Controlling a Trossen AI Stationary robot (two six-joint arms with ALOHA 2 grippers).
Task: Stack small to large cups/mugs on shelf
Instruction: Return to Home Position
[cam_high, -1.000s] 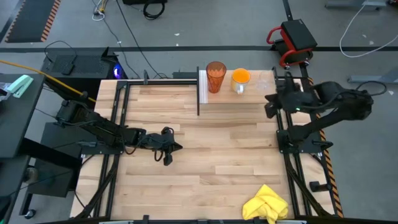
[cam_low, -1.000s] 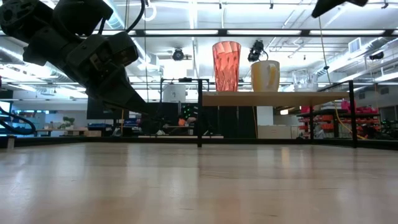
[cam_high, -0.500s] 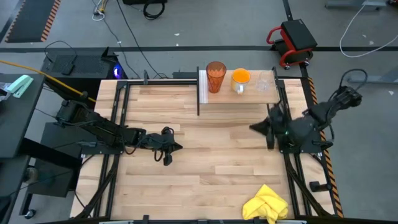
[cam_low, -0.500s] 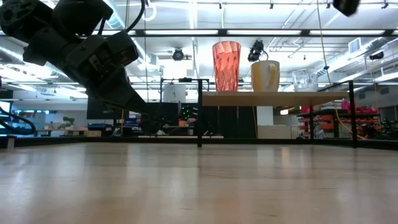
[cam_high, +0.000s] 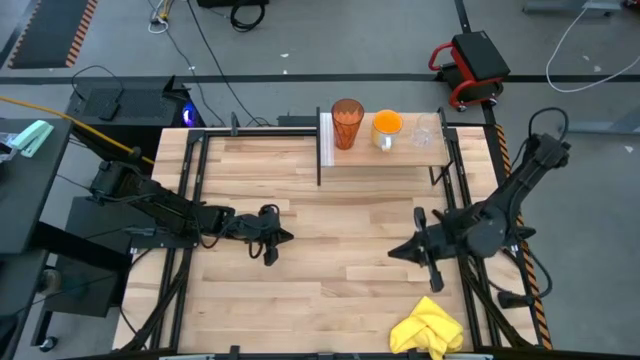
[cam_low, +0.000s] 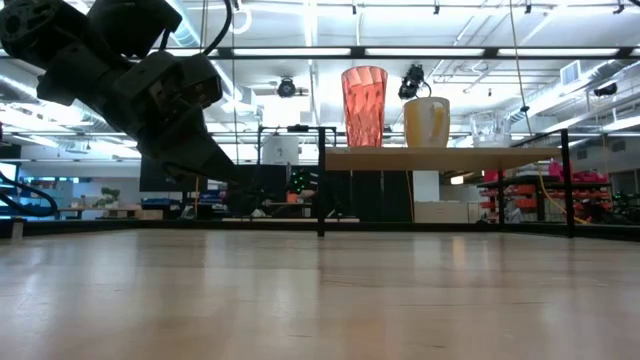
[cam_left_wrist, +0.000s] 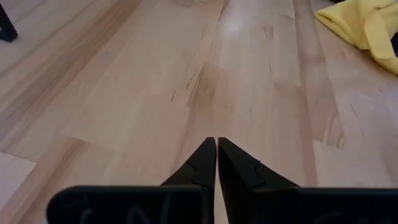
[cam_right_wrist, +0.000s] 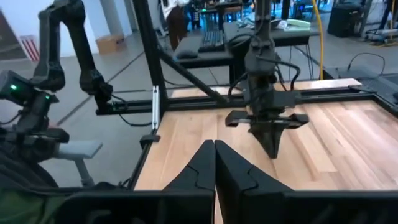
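Three cups stand on their bases in a row on the shelf (cam_high: 400, 155) at the table's far edge: the tall dark-orange tumbler (cam_high: 346, 123) (cam_low: 364, 105), the shorter bright orange cup (cam_high: 386, 127) (cam_low: 427, 122) and the small clear glass (cam_high: 425, 132) (cam_low: 490, 128). My left gripper (cam_high: 287, 236) (cam_left_wrist: 216, 144) is shut and holds nothing, low over the table's left middle. My right gripper (cam_high: 394, 251) (cam_right_wrist: 214, 146) is shut and holds nothing too, over the table's right side, well on the near side of the shelf, pointing toward the left arm.
A crumpled yellow cloth (cam_high: 428, 329) (cam_left_wrist: 367, 28) lies at the table's near right edge. Black frame rails (cam_high: 183, 240) run along the table's left and right sides. Bare wood planks (cam_high: 340, 230) stretch between the two grippers.
My right arm has drawn back from beside the shelf toward the table's near edge, its gripper turning to point toward the table's left. The cups and the left arm have kept still.
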